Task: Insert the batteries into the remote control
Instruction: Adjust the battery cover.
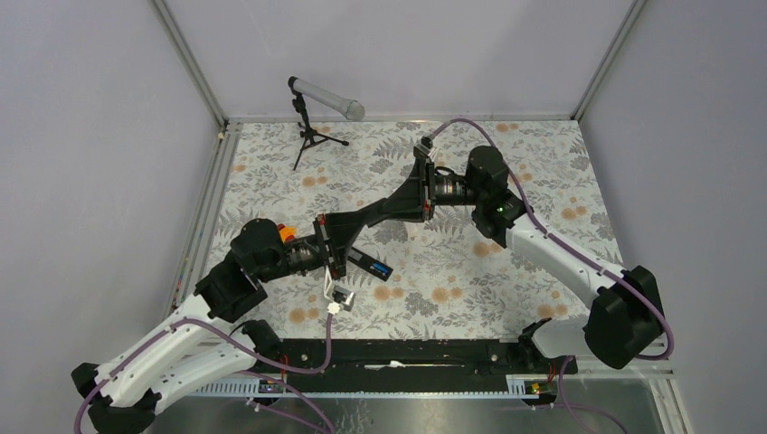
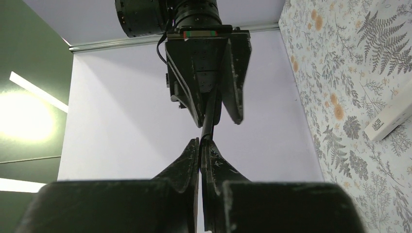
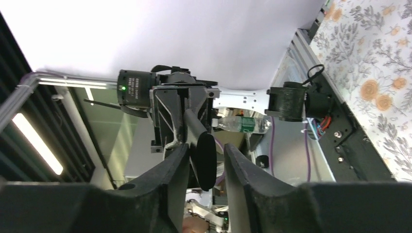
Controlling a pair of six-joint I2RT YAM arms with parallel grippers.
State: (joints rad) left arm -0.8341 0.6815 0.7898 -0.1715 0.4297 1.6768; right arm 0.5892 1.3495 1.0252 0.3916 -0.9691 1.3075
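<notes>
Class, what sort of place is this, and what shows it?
Probably a robotics lab test cell: a left arm and right arm bolted to one table, aluminium-framed wall panels, a microphone on a tripod.

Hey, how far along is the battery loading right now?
Nothing visibly loaded yet. In hand: the left gripper is shut on a slim black bar, probably the remote, with the right gripper straddling its other end. Left: no battery shows in either gripper, so loading remains.
</notes>
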